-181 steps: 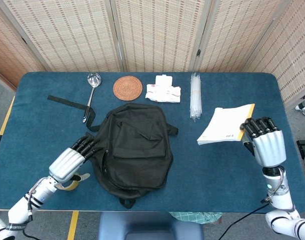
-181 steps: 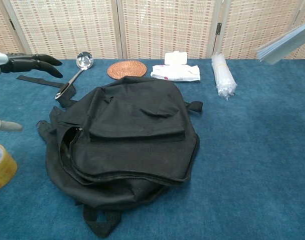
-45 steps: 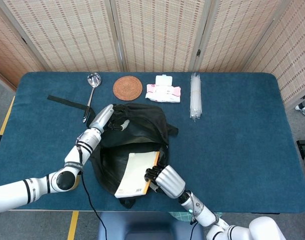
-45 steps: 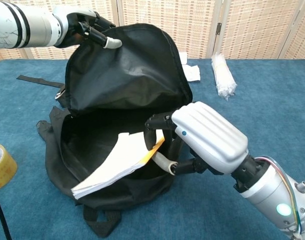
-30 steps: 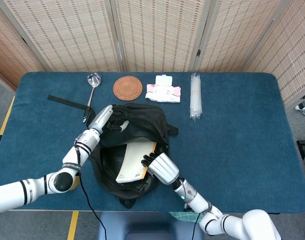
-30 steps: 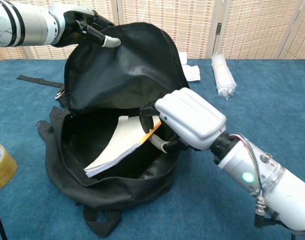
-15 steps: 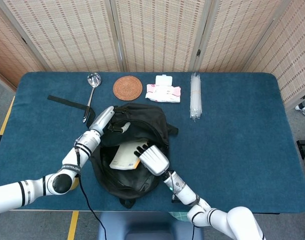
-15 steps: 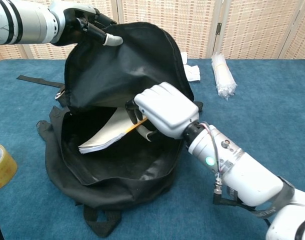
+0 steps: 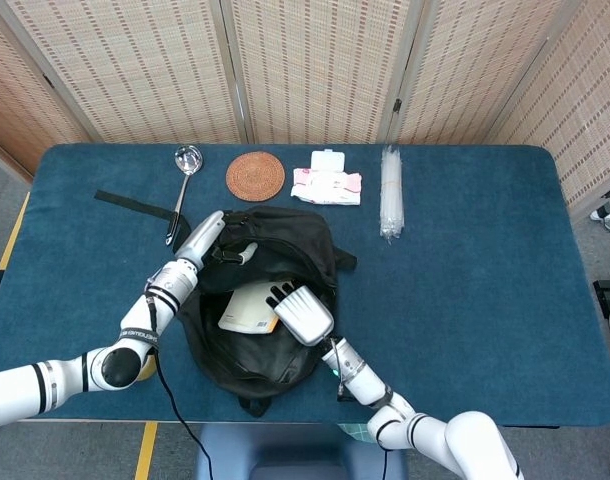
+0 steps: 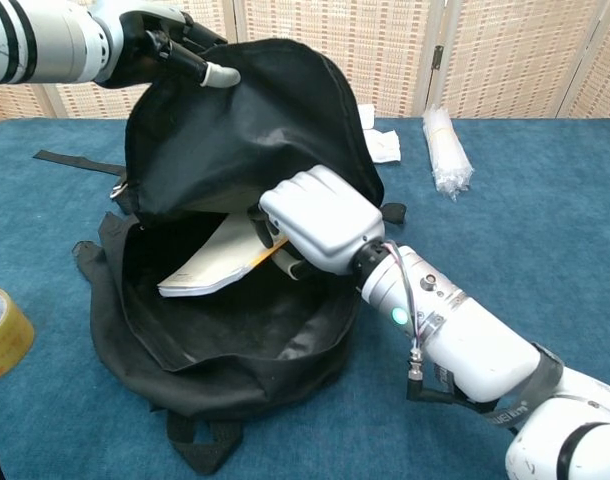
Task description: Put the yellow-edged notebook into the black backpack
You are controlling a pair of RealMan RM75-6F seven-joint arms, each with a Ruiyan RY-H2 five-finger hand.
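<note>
While your left hand (image 10: 165, 45) still pinches the flap of the black backpack (image 10: 235, 360) and holds it up, your right hand (image 10: 315, 220) grips the yellow-edged notebook (image 10: 210, 265) and has pushed it a little deeper than before; it now lies inside the opening, tilted, under the flap.

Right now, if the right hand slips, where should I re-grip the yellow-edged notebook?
Probably the yellow-edged notebook's near yellow spine edge, coming from the backpack's open front side, where the right hand holds it now. Its far end lies tilted under the flap that the left hand holds up, so only the near edge looks reachable.
</note>
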